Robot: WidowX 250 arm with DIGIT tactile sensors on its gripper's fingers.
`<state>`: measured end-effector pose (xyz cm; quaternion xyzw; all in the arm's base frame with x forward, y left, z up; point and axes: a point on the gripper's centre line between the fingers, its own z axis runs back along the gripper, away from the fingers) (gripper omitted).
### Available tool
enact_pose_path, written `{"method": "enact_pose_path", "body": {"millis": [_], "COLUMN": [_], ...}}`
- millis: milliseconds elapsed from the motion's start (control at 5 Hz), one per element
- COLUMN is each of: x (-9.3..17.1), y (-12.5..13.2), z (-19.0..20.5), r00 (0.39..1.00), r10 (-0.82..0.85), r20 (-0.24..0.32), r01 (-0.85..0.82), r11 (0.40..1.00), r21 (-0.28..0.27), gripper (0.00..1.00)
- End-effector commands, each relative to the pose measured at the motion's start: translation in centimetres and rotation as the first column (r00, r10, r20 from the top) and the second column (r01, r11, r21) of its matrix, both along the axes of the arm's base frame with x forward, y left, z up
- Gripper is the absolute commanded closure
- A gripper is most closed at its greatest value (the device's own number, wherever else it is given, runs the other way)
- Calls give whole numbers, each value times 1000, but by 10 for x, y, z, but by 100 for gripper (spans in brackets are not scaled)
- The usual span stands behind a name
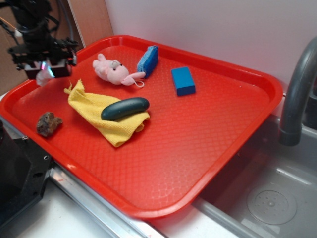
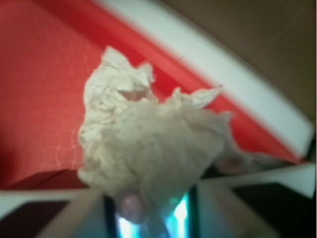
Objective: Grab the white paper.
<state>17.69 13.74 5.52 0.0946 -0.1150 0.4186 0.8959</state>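
White paper (image 2: 143, 144) is pinched in my gripper (image 1: 45, 69), jaws clamped on the wad, held above far-left corner of red tray (image 1: 208, 163), near pink bunny (image 1: 113, 69) & yellow cloth (image 1: 106, 116).

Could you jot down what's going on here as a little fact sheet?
Setting: red tray beside a sink
Gripper: raised over the tray's far left corner, shut on the white paper
On the tray: pink plush bunny, yellow cloth with a dark green cucumber-like thing on it, brown rock, blue sponge, blue block
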Motion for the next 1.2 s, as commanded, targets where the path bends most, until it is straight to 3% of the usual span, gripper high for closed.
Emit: {"method": "enact_pose_path", "body": {"millis": [0,200,400,600,800,1000], "x": [-1,6,19,49,23,23], "y": [-52,-88,-105,-115,-125,-130], "z": [111,161,178,187,184,178], "r00": [972,916,848,708,665,625], "r10": [-234,-397,-526,-702,-734,-762], "r20": [28,56,58,78,139,171], "r01": [231,397,529,701,745,781], "r11": [970,918,847,684,638,606], "r21": [73,-3,-58,-200,-196,-154], "gripper": [100,100,100,100,100,100]}}
